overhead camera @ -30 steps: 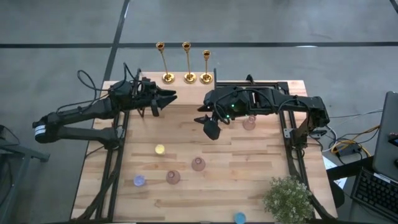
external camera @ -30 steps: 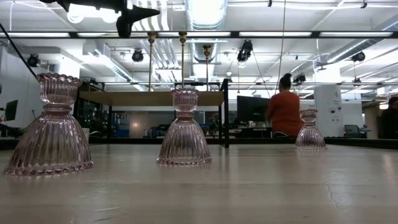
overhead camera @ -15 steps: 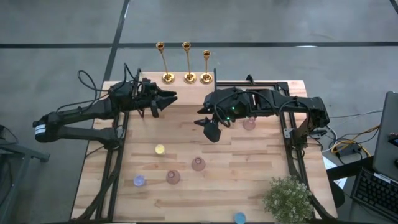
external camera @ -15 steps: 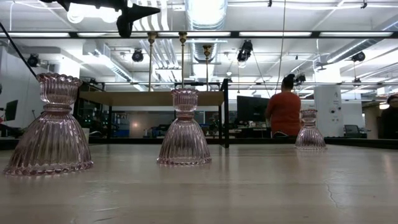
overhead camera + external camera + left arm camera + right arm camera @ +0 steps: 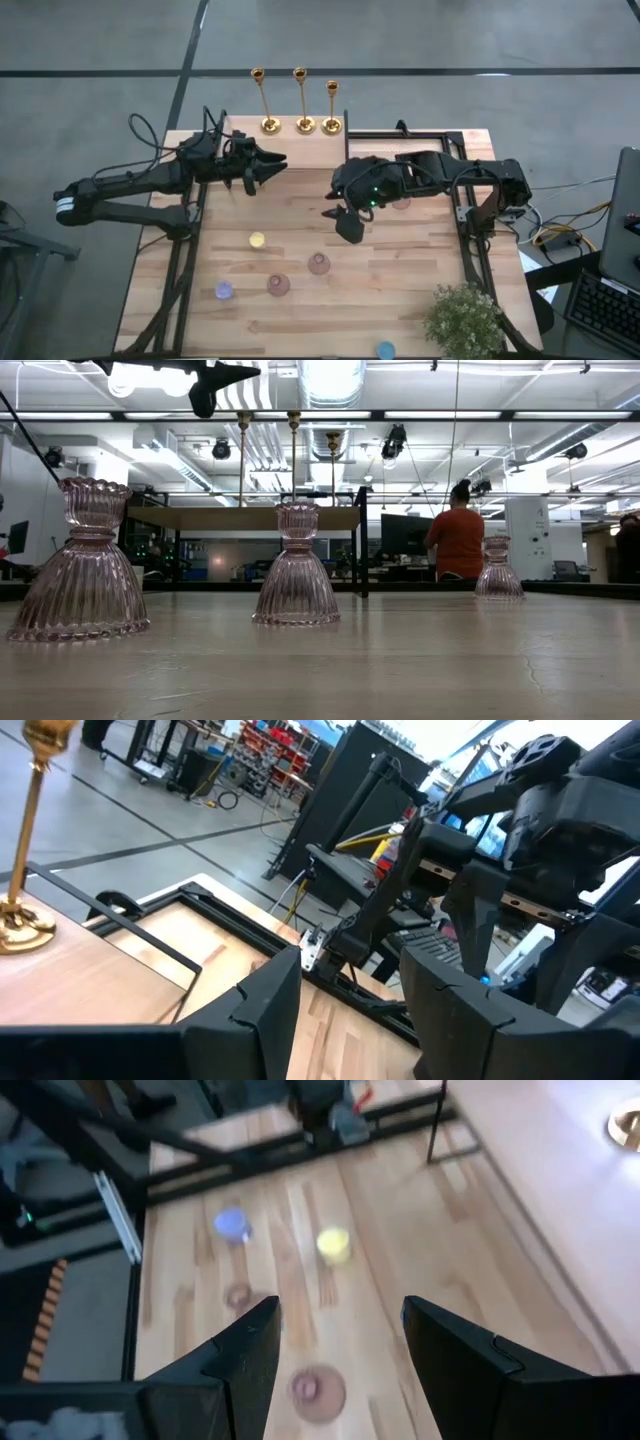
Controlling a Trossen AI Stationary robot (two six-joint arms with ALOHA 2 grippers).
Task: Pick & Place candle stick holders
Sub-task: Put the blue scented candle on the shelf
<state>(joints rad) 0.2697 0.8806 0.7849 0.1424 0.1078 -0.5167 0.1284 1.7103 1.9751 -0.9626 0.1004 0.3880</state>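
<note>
Three gold candlestick holders stand in a row on their round bases at the table's far edge. They also show in the low view, and one shows in the left wrist view. My left gripper is open and empty, in the air just near-side of the left candlestick; it also shows in its wrist view. My right gripper is open and empty above the table's middle, pointing left and down; it also shows in its wrist view.
Three pink ribbed glass holders stand on the table: two near the middle and one under the right arm. There are also a yellow candle, a purple-blue candle, a blue candle and a plant at the near right. A person is in the room beyond.
My right gripper has gone toward the table's near edge and a little to the right, staying open and empty. The candlestick holders have not moved.
</note>
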